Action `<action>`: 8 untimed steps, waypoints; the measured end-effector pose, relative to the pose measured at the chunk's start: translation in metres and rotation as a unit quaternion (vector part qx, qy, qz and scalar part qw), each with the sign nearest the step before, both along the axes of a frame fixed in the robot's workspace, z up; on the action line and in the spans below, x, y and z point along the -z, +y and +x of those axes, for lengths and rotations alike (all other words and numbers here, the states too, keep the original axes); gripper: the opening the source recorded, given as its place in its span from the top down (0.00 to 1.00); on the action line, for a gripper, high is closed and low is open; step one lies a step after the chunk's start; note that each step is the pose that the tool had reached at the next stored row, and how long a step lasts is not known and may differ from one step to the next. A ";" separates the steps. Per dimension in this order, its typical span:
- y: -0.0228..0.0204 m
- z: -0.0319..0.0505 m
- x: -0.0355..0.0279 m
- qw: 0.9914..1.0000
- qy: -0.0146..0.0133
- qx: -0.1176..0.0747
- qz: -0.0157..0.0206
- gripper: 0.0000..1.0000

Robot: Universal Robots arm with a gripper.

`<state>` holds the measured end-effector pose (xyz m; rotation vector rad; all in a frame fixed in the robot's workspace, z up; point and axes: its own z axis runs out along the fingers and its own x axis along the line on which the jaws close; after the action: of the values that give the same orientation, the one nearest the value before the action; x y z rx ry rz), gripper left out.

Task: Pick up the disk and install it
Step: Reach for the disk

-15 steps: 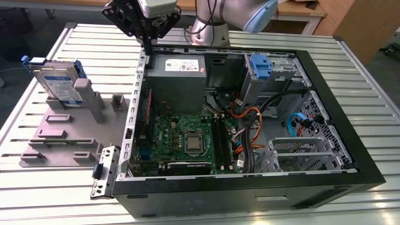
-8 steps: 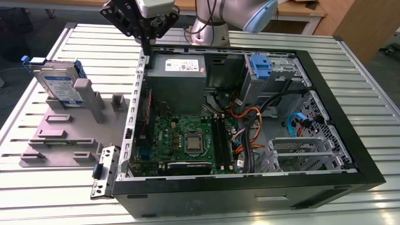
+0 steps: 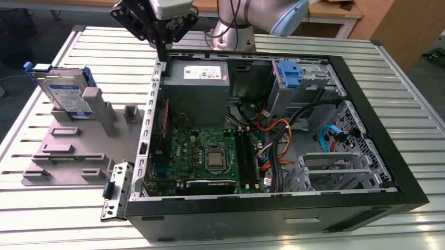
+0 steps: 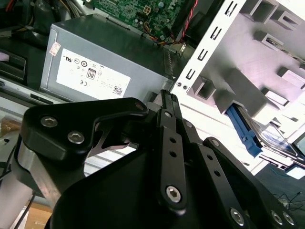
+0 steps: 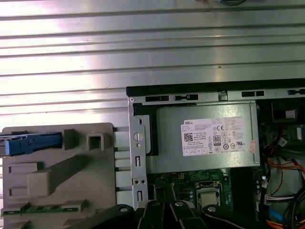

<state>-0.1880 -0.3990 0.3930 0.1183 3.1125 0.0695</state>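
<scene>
Nothing is installed yet: the disk (image 3: 66,92) stands on edge in the grey holder (image 3: 76,151) beside the open computer case (image 3: 386,130), while the gripper (image 3: 161,54) hangs over the case's rim, fingers closed together and empty.

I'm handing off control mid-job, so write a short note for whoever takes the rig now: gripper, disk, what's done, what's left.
The gripper is shut and holds nothing; it hangs above the corner of the open computer case, by the power supply.
The disk stands on edge in the grey fixture, to the exterior view's left of the case, apart from the gripper.
Done: nothing that shows; the disk is not yet picked up.
Left: picking up the disk and installing it.
</scene>
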 end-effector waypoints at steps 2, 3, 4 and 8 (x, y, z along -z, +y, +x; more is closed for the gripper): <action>0.0001 -0.0010 0.0000 1.000 0.000 0.000 0.000 0.89; 0.0001 -0.0013 0.0000 1.000 0.000 0.000 0.000 0.89; 0.0001 -0.0017 0.0000 1.000 0.000 0.000 0.000 0.89; 0.0000 -0.0036 0.0000 1.000 0.000 0.000 0.000 0.89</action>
<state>-0.1916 -0.3990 0.3929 0.1179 3.1125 0.0695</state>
